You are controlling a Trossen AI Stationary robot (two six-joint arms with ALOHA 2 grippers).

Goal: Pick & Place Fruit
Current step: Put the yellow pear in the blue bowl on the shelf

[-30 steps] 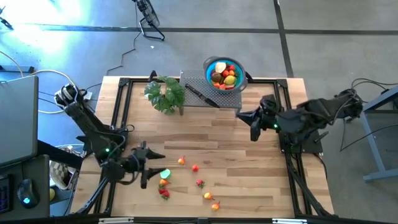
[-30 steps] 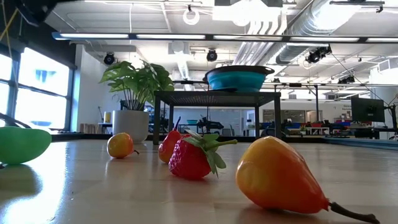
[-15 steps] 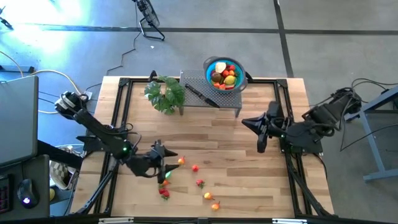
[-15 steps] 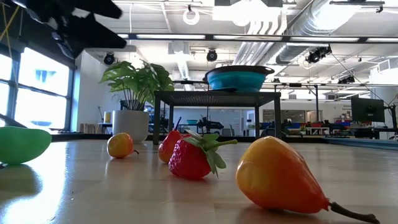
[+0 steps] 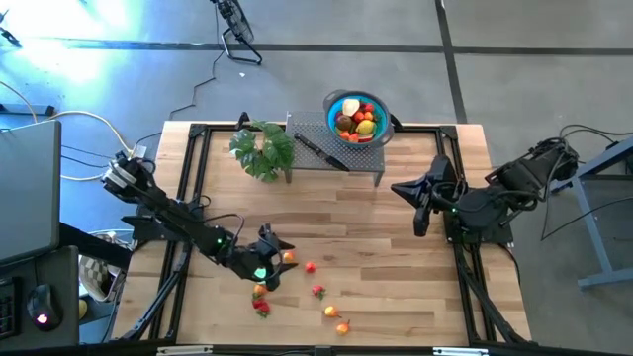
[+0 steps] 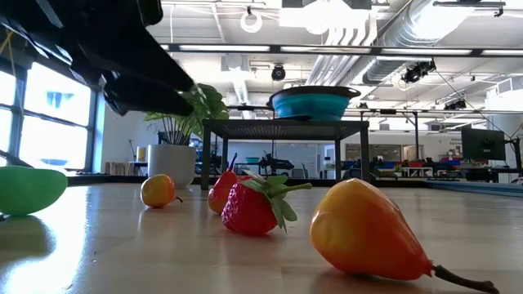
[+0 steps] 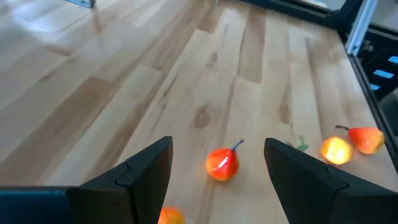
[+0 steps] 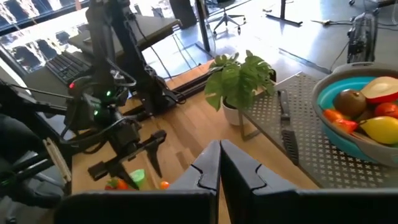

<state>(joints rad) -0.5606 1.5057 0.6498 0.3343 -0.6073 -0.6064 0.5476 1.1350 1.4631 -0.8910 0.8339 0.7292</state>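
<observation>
My left pincer [image 7: 217, 171] hangs low over the surface [image 5: 366, 232] with its fingers [image 7: 140, 171] spread and nothing between them but air. Straight past them lies a small red fruit [image 7: 222, 164] with a thin stem, and a scrap of orange fruit [image 7: 169, 216] shows at the edge of my wrist view, mostly cut off. Farther off are a round orange one [image 7: 336, 150] and a pear-shaped one [image 7: 365, 138], side by side, with a bit of green leaf next to them that I cannot identify.

From above, my left pincer [image 5: 275, 249] sits over the near cluster of loose fruit; a green piece [image 5: 260, 275] is half hidden under my wrist. In the low view a dark part of my arm blocks the upper left, and the green piece [image 6: 29, 189] is cut off at the frame edge. A strawberry [image 6: 253, 207] and an orange pear [image 6: 368, 233] lie closest to that camera.

My right pincer [image 8: 219, 168] is pressed together, holding nothing, waiting above the surface's right side [image 5: 420, 203].

On a mesh rack [image 5: 336, 146] at the far edge sits a blue bowl [image 5: 330, 107] holding a kiwi [image 8: 349, 102], a lemon [image 8: 380, 129] and red and orange pieces. A knife [image 5: 318, 151] lies on the rack, a plant [image 5: 263, 148] beside it.
</observation>
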